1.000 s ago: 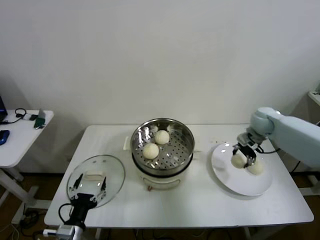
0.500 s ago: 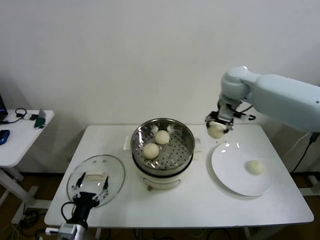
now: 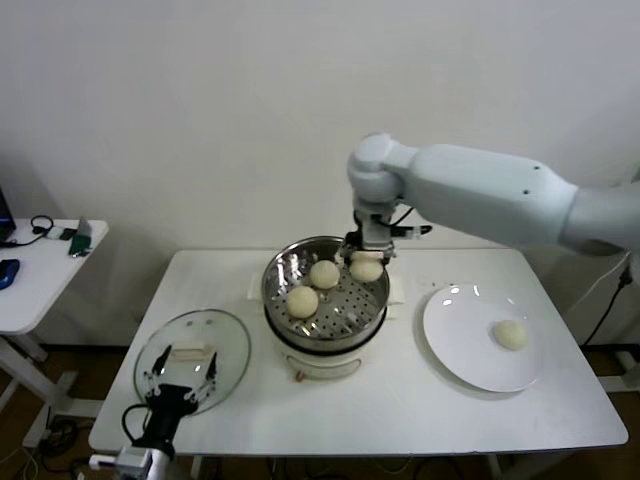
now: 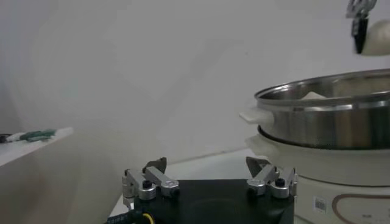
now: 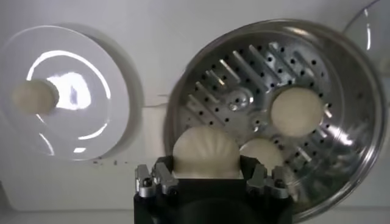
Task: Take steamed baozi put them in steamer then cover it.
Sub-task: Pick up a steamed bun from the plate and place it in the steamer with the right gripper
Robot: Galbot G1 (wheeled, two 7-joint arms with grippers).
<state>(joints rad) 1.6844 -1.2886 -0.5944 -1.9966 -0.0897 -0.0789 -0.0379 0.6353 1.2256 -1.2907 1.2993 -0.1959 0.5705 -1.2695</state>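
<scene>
My right gripper [image 3: 366,262] is shut on a cream-white baozi [image 3: 366,269] and holds it over the far right rim of the steel steamer [image 3: 372,303]; the wrist view shows this baozi [image 5: 206,152] between the jaws. Two baozi [image 3: 323,274] [image 3: 302,301] lie on the perforated tray, also in the right wrist view [image 5: 296,112]. One baozi [image 3: 511,334] stays on the white plate [image 3: 460,340]. The glass cover [image 3: 230,345] lies flat on the table at the left. My left gripper [image 3: 183,381] hangs open just in front of it, empty.
The steamer [image 4: 329,122] fills the right of the left wrist view. A small side table [image 3: 40,285] with cables stands at the far left. The white table's front edge [image 3: 400,440] runs below plate and cover. The wall is close behind.
My right arm lifted a baozi off the plate and carried it left to above the steamer's right rim. One baozi is left on the plate. The left arm has not moved.
</scene>
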